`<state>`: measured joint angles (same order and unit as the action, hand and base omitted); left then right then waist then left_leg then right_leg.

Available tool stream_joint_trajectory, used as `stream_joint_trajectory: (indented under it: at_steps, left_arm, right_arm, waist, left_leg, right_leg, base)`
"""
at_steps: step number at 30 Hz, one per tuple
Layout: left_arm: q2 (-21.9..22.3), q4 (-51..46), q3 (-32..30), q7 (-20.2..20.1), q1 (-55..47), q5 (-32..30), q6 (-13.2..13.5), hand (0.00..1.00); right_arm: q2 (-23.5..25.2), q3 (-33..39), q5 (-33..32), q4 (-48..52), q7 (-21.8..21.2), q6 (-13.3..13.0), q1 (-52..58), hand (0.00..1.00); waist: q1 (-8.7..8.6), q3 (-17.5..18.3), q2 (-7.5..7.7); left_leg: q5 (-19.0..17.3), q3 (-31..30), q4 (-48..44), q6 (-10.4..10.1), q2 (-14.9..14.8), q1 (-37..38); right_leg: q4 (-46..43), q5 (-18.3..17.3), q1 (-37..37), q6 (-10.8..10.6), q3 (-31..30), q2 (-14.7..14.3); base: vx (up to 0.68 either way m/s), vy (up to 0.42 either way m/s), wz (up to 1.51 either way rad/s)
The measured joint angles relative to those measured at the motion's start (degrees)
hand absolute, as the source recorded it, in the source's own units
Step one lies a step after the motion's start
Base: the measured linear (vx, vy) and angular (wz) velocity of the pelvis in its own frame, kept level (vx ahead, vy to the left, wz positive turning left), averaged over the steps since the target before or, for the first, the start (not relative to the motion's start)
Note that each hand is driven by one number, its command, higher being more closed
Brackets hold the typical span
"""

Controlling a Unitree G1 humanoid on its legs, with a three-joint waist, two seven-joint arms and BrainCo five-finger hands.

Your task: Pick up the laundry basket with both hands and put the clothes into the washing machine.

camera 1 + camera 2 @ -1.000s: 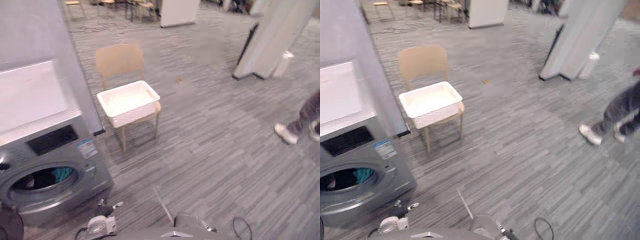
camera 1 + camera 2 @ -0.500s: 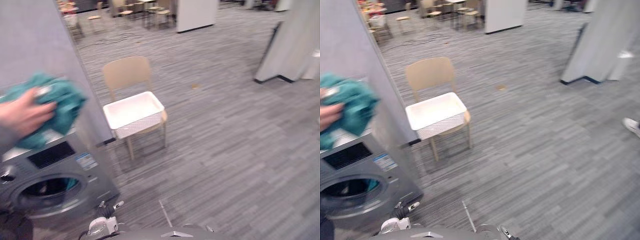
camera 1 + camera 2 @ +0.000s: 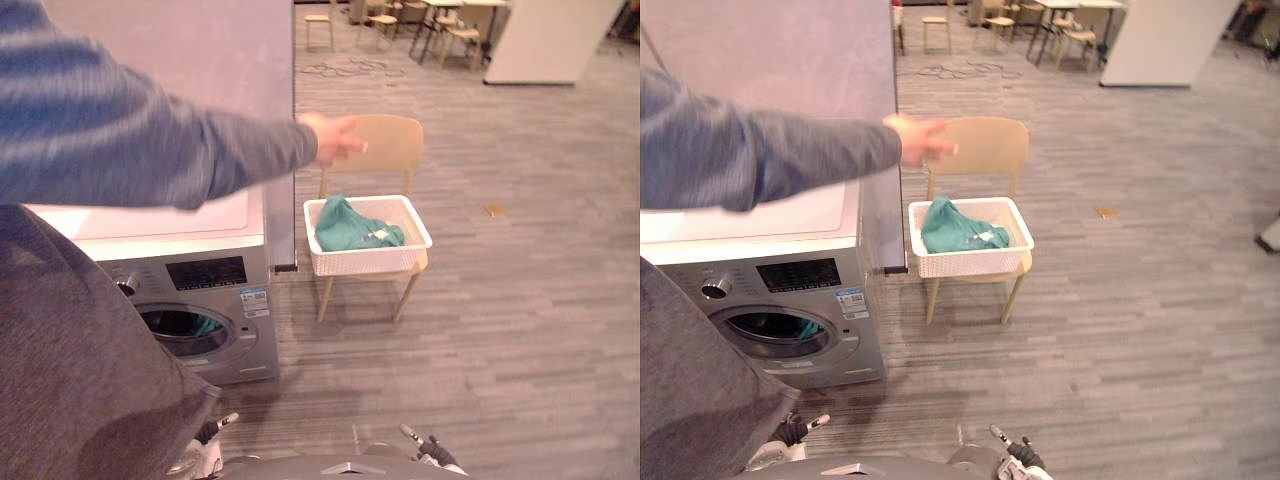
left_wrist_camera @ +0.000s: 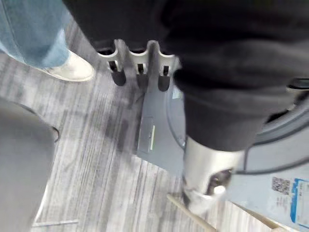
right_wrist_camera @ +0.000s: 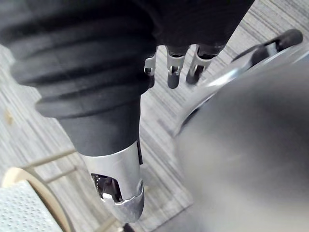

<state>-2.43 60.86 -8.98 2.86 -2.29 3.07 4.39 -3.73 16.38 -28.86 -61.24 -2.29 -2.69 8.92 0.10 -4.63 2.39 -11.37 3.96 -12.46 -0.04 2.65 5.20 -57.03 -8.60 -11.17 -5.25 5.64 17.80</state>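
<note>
basket [image 3: 368,262]: on chair [image 3: 390,145] | teal clothes [image 3: 350,228]: inside | person's arm [image 3: 150,150]: outstretched above washing machine [image 3: 240,330]

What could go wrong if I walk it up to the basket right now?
1. A person's arm reaches across the space between the washing machine and the laundry basket. Stepping forward, or raising the left hand or right hand, both open and low, might strike them.
2. The basket sits on a chair. An uneven two-handed grip could shove the chair or tip out the teal clothes.
</note>
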Motion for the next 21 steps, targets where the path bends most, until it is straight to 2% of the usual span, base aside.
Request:
stream_joint_trajectory:
  at_steps: [1, 3, 5, 6, 7, 8, 9, 10, 11, 12, 13, 15, 16, 17, 19, 21]
  left_arm:
    - [0.4, 0.0, 1.1, 0.0, 0.6, -0.5, 0.0, 0.0]
    - [0.9, -0.1, 1.7, 0.0, 0.8, -1.0, 0.1, 0.0]
    - [1.8, -0.1, 2.7, 0.0, 0.9, -1.0, 0.2, 0.0]
    - [1.9, -0.2, 2.8, 0.0, 0.9, -1.1, 0.3, 0.0]
    - [1.9, -0.2, 2.8, 0.0, 0.9, -1.2, 0.4, 0.0]
    - [1.4, -0.3, 2.8, 0.1, 0.8, -1.5, 0.4, 0.0]
    - [1.4, -0.3, 2.7, 0.1, 0.8, -2.0, 0.4, 0.0]
    - [3.3, 0.0, 2.4, -0.2, 0.7, -2.3, 0.4, 0.0]
    - [4.3, -0.2, 2.3, -0.6, 0.7, -2.4, 0.4, 0.0]
    - [5.5, -0.5, 1.7, -0.7, 0.6, -2.8, 0.5, 0.0]
    - [6.3, -0.5, 0.5, -0.6, 0.3, -2.7, 0.6, 0.0]
    - [6.5, 0.0, -1.4, -0.6, -0.3, -2.1, 0.7, 0.0]
    - [6.3, 0.1, -1.8, -0.6, -0.3, -2.0, 0.7, 0.0]
    - [5.8, 0.2, -2.2, -0.6, -0.1, -1.9, 0.7, 0.0]
    - [3.7, 0.5, -2.1, -0.6, 0.4, -1.9, 0.8, 0.0]
    - [2.6, 1.3, -1.4, -0.6, 0.0, -1.9, 0.7, 0.0]
  right_arm:
    - [0.0, 0.9, 0.1, -0.1, -0.1, 0.2, 0.8, 0.0]
    - [0.3, 2.7, 0.0, 0.2, -0.2, 0.2, 1.3, 0.0]
    - [0.0, 3.1, 0.0, 1.5, -0.1, 0.2, 2.2, 0.0]
    - [0.0, 3.0, 0.0, 1.6, -0.1, 0.3, 2.3, 0.0]
    - [0.3, 2.8, 0.0, 1.4, -0.1, 0.5, 2.5, 0.0]
    - [1.3, 2.3, 0.0, 0.5, 0.0, 0.5, 2.6, 0.0]
    - [1.4, 2.2, -0.4, -0.4, 0.0, 0.5, 2.7, 0.0]
    - [-0.1, 1.8, -0.1, -0.5, 0.1, 0.7, 2.5, 0.0]
    - [-0.4, 1.8, -0.1, -0.6, 0.2, 0.7, 2.6, 0.0]
    - [-0.8, 1.8, -0.2, -0.7, 0.2, 0.8, 2.4, 0.0]
    - [-1.4, 1.7, -0.1, -1.2, 0.0, 1.3, 2.2, 0.0]
    - [-2.3, 2.5, -0.1, -3.2, -0.1, 1.6, 1.0, 0.0]
    - [-2.4, 2.7, -0.1, -3.6, -0.1, 1.6, 0.8, 0.0]
    - [-2.3, 4.2, 0.0, -5.4, -0.1, 1.6, 0.5, 0.0]
    - [-2.1, 5.3, 0.0, -7.3, -0.1, 1.5, -0.4, 0.0]
    - [-2.4, 5.4, 0.0, -7.2, -0.1, 1.3, -0.7, 0.0]
  waist:
    - [-0.27, -0.2, -0.55]
    - [-0.31, -0.4, -1.33]
    - [-0.28, -0.5, -2.84]
    - [-0.21, -0.5, -2.89]
    - [-0.16, -0.3, -2.39]
    - [-0.11, 0.5, -0.92]
    - [-0.3, 0.9, -0.25]
    - [-0.95, 1.3, -2.51]
    - [-0.62, 1.5, -3.17]
    - [-0.43, 1.3, -3.58]
    - [-0.69, 1.7, -4.21]
    - [-0.66, 2.0, -5.59]
    - [-0.65, 2.0, -5.72]
    - [-0.87, 1.8, -5.81]
    - [-0.7, 0.9, -5.34]
    - [-0.55, 0.6, -5.51]
  left_leg:
    - [0.1, -2.1, -0.2, -0.4, -0.3, -0.1]
    - [0.3, -3.1, -0.2, -0.9, -1.1, 0.3]
    - [-0.5, -4.5, -0.3, -3.7, -4.2, 1.1]
    - [-0.9, -4.8, -0.3, -4.8, -5.2, 1.1]
    - [-1.8, -5.6, -0.5, -7.0, -6.8, 0.9]
    - [-2.5, -6.4, -0.5, -9.8, -8.1, 0.9]
    - [-3.0, -7.2, -0.6, -10.7, -9.3, 1.2]
    - [-2.7, -8.9, -0.3, -11.5, -12.3, 1.1]
    - [-2.0, -8.7, -0.1, -10.3, -12.9, 1.4]
    - [0.9, -8.5, 0.9, -10.7, -14.0, 2.1]
    - [2.5, -8.6, 1.1, -11.7, -15.5, 2.2]
    - [4.1, -9.2, 0.0, -11.3, -18.7, 1.2]
    - [4.7, -9.9, -1.1, -11.2, -19.6, 0.2]
    - [6.1, -11.5, -4.5, -9.5, -21.0, -2.3]
    - [10.8, -10.1, -10.8, -2.7, -22.0, -6.1]
    - [14.1, -4.8, -13.7, -0.2, -24.2, -7.3]
  right_leg:
    - [0.1, -1.9, -1.8, -0.2, -0.7, -0.6]
    - [4.2, -3.2, -3.2, -0.1, -2.4, -0.6]
    - [18.7, -3.4, -1.9, 1.1, -6.0, -1.2]
    - [23.5, -2.8, -1.1, 1.4, -7.8, -1.5]
    - [30.1, -0.2, 0.1, 1.2, -11.7, -2.2]
    - [33.3, 1.5, 1.1, -2.5, -13.5, -2.2]
    - [33.3, -0.1, 1.6, -8.6, -12.4, -2.7]
    - [31.5, -2.0, 1.4, -6.1, -8.9, -5.3]
    - [30.0, -3.3, 0.9, -5.8, -8.3, -6.1]
    - [26.4, -5.3, 0.2, -5.2, -7.8, -7.0]
    - [24.9, -6.3, 0.3, -3.5, -6.4, -8.2]
    - [25.8, -7.3, 1.8, -1.7, -4.1, -10.9]
    - [26.6, -7.3, 2.5, -1.3, -3.1, -11.7]
    - [28.8, -6.7, 4.4, -0.1, -1.1, -13.2]
    - [33.2, -5.1, 7.8, 1.9, 0.1, -15.0]
    - [36.3, -3.2, 9.7, 3.0, 0.4, -16.3]
  base:
    - [0.12, -0.164, 0.75]
    - [0.13, -0.236, 0.51]
    - [0.11, -0.347, 0.28]
    - [0.07, -0.421, 0.14]
    - [0.1, -0.522, 0.15]
    - [0.1, -0.577, 0.2]
    - [0.1, -0.585, 0.39]
    - [0.08, -0.424, 0.37]
    - [0.1, -0.452, 0.42]
    - [0.1, -0.431, 0.31]
    - [0.11, -0.488, 0.32]
    - [0.07, -0.334, 0.36]
    - [0.05, -0.209, 0.55]
    - [0.07, -0.288, 0.56]
    - [0.06, -0.261, 0.36]
    - [0.02, -0.155, -0.04]
